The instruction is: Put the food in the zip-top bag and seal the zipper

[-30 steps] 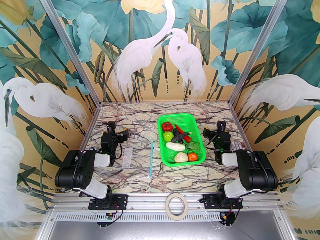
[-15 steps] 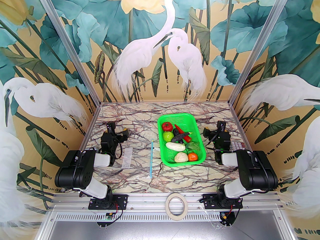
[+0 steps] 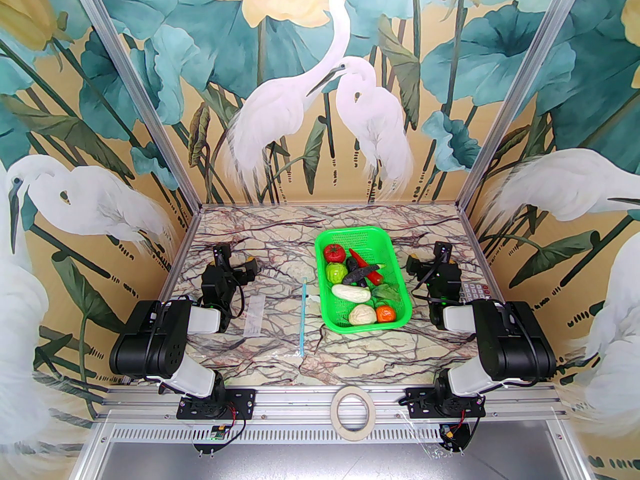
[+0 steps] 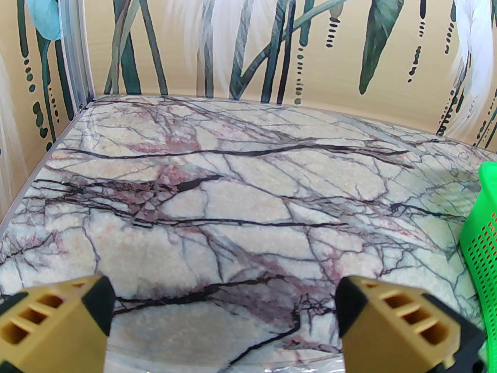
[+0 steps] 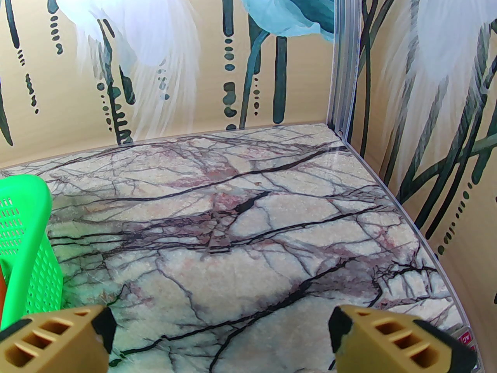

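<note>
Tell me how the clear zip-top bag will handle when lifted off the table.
The zip-top bag lies thin and flat, so it will probably flop and sag. Its smooth clear film may slip. The zipper looks stiffer, likely the surest grip.

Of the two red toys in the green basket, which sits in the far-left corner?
The round red plastic tomato in the green mesh basket. The other red piece, the thin red chili, lies to its right, by the dark eggplant.
</note>
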Tool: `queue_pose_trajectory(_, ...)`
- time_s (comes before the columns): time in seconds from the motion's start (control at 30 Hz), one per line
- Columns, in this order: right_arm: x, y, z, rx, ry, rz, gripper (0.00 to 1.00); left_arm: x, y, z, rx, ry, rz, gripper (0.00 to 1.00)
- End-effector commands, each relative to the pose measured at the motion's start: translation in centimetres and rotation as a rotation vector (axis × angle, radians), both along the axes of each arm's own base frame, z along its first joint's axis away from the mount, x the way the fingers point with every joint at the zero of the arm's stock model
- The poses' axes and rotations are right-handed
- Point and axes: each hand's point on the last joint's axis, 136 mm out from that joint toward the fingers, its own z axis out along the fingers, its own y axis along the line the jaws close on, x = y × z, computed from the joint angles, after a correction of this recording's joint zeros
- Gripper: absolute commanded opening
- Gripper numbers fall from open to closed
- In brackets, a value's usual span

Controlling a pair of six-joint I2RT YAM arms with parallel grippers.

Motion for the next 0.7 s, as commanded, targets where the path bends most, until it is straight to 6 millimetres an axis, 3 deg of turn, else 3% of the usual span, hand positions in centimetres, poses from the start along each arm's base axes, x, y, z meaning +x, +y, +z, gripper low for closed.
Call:
queue_pose_trajectory(0.0, 0.2, 0.2, 0.0, -0.008, 0.007, 0.008, 0.99, 0.3, -0.4, 0.7, 0.002, -0.012, -0.024, 1.00)
queue_pose_trajectory(0.2, 0.3, 0.3, 0.0, -0.012, 0.011, 0.011, 0.99, 0.5, -0.4, 0.6, -0.016, -0.002, -0.042, 0.98)
queue_pose_trajectory(0.3, 0.5, 1.1, 0.0, -0.010, 0.022, 0.064, 0.99, 0.5, -0.3, 0.6, -0.029, -0.001, -0.051, 0.90)
queue_pose_trajectory(0.4, 0.7, 0.6, 0.5, -0.007, 0.032, 0.034, 0.95, 0.5, -0.2, 1.6, -0.026, 0.001, -0.044, 0.80)
queue_pose_trajectory(0.53, 0.9, -0.2, 3.7, -0.008, 0.072, -0.011, 0.93, -0.2, -0.1, 5.0, -0.025, -0.002, -0.027, 0.74)
queue_pose_trajectory(0.67, -0.4, 0.4, 7.6, 0.035, 0.096, -0.004, 0.93, -1.6, -0.9, 8.4, -0.086, 0.011, 0.017, 0.71)
